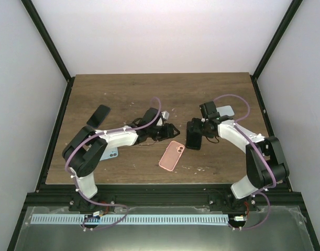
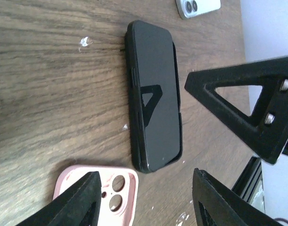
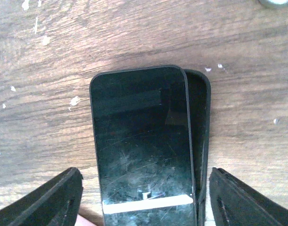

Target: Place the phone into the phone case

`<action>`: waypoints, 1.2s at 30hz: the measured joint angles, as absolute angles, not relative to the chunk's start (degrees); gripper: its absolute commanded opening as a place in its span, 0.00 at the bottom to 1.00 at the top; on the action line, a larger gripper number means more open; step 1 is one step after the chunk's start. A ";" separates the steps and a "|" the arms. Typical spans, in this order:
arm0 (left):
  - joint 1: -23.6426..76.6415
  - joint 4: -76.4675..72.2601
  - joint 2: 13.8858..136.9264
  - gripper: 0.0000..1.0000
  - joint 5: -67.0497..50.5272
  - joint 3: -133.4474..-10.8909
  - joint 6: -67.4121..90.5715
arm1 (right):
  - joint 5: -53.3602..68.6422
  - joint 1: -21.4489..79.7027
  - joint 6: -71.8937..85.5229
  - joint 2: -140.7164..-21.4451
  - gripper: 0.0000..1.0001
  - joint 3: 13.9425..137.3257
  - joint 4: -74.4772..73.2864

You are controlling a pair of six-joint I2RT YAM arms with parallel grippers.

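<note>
A black phone (image 3: 141, 141) lies screen up and askew in a black phone case (image 3: 200, 108), whose right rim shows beside it. My right gripper (image 3: 144, 202) hangs open over the pair, one finger on each side with a gap at both. In the left wrist view the phone (image 2: 155, 94) and its case (image 2: 130, 94) lie just ahead of my open left gripper (image 2: 146, 207), which holds nothing. From above, the phone (image 1: 192, 141) sits at mid-table under the right gripper (image 1: 194, 135), and the left gripper (image 1: 173, 129) is just to its left.
A pink case (image 1: 172, 155) lies near the front, by the left fingers (image 2: 78, 202). A pale phone (image 1: 226, 111) lies behind the right arm, a light blue one (image 1: 113, 153) under the left arm, and a black case (image 1: 101, 116) sits far left.
</note>
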State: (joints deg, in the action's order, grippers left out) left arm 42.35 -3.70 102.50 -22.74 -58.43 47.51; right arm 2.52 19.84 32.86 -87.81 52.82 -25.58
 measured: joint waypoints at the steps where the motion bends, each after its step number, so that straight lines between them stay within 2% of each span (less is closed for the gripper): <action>1: 42.35 -3.97 103.22 0.53 -22.79 -59.02 47.46 | 2.28 19.57 32.56 -87.66 0.70 52.77 -25.43; 13: 42.35 -10.66 110.83 0.50 -23.20 -62.13 47.53 | 6.83 13.74 30.65 -91.64 0.62 48.25 -18.35; 25: 42.15 -10.57 113.30 0.44 -21.63 -65.17 45.69 | 16.49 12.64 25.26 -94.61 0.46 46.89 -9.80; 36: 41.82 -10.13 117.73 0.39 -18.63 -71.20 44.49 | 21.32 13.32 24.47 -94.78 0.44 44.88 -6.76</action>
